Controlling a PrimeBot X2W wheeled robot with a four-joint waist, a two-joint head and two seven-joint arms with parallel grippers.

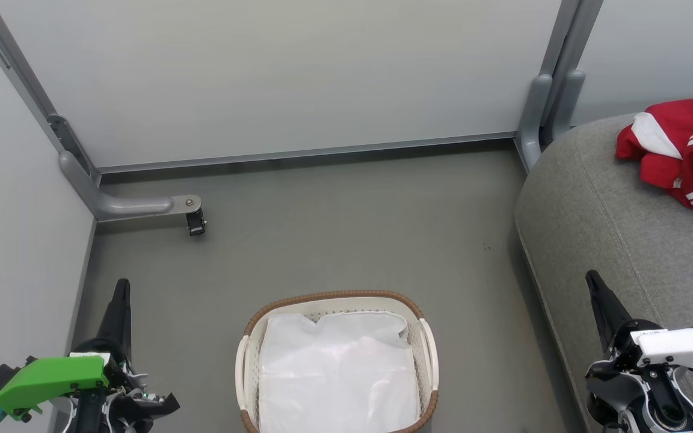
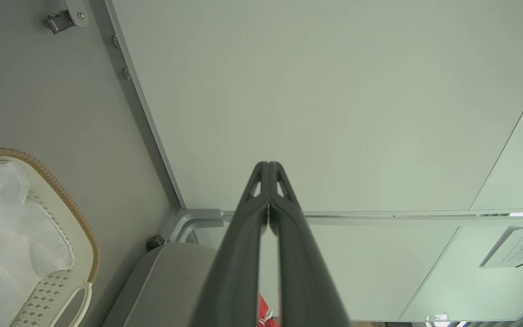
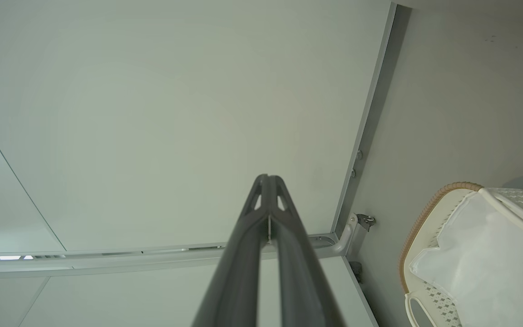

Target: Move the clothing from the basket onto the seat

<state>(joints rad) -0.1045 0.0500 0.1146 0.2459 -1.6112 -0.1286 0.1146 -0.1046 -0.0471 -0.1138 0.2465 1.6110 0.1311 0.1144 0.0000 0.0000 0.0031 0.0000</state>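
Loosely crumpled red clothing (image 1: 675,155), white-striped

The jerseys (image 1: 677,123) are red with white panels and stripes, the sofa cushion (image 1: 599,210) light grey. The laundry basket (image 1: 334,296) is cream-white, diamond-perforated, with a brown woven-look rim, its liner sheet (image 1: 337,373) plain white.

The grey floor (image 1: 346,228) is carrying the basket (image 1: 249,328) near the bottom middle, with the seat (image 1: 593,228) sitting off to the right, apart from it. The clothing (image 1: 677,156) is lying bunched up on the seat's far end.
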